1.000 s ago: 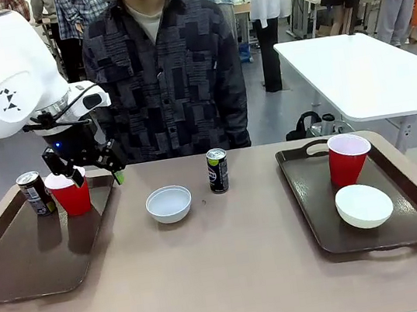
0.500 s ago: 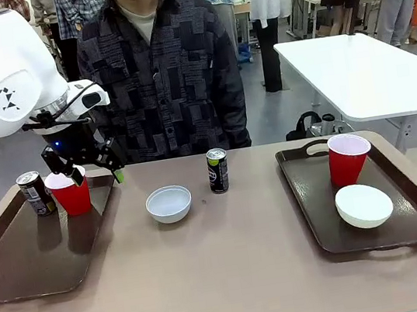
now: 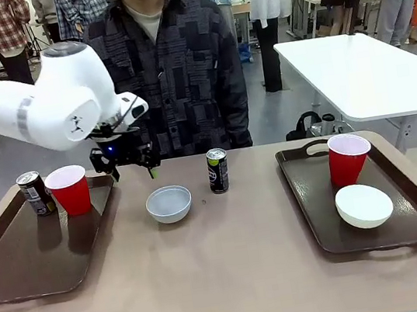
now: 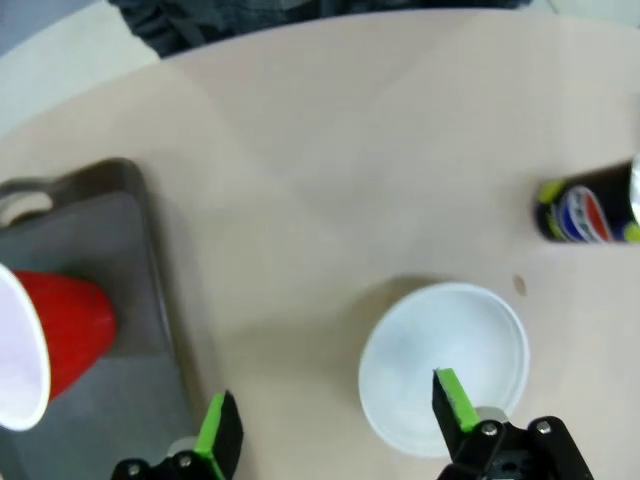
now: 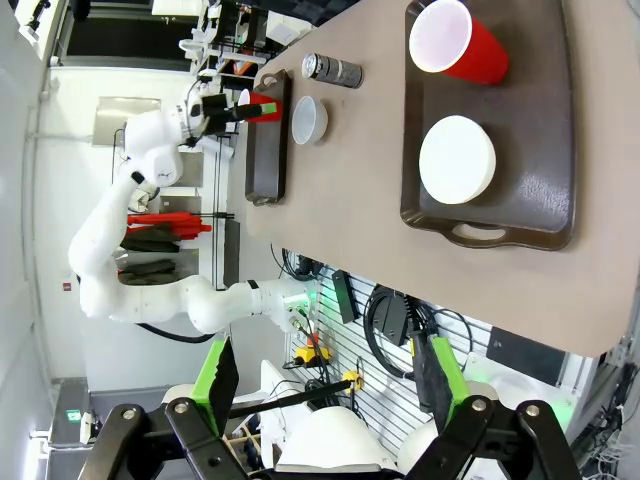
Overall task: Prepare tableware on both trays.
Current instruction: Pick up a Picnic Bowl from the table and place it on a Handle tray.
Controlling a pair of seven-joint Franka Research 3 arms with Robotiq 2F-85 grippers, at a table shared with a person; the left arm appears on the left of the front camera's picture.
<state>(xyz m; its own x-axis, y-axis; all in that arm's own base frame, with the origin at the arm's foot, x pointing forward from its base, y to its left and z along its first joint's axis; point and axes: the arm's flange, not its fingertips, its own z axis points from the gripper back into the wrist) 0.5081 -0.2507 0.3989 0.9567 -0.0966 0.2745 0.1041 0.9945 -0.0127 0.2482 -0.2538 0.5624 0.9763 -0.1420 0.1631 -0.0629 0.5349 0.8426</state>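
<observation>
Our left claw point(image 3: 131, 172) hangs spread wide and empty above the bench point(image 3: 242, 276); its wrist view sets one finger point(image 4: 452, 398) over the pale bowl point(image 4: 445, 340), and we cannot tell whether they touch. Our right claw point(image 5: 322, 372) is also wide open, gripping nothing. The left tray point(image 3: 21, 266) carries a red cup point(image 3: 68, 189) and a can point(image 3: 34, 193), the right tray point(image 3: 412, 229) carries the second red cup point(image 3: 348, 157) and the white bowl point(image 3: 363, 205), and the second can point(image 3: 218, 170) stands on the bare bench near the pale bowl.

open table point(image 3: 249, 268) between bowl point(image 3: 168, 203) and right tray point(image 3: 315, 195), with a can point(image 3: 218, 170) near the bowl.
</observation>
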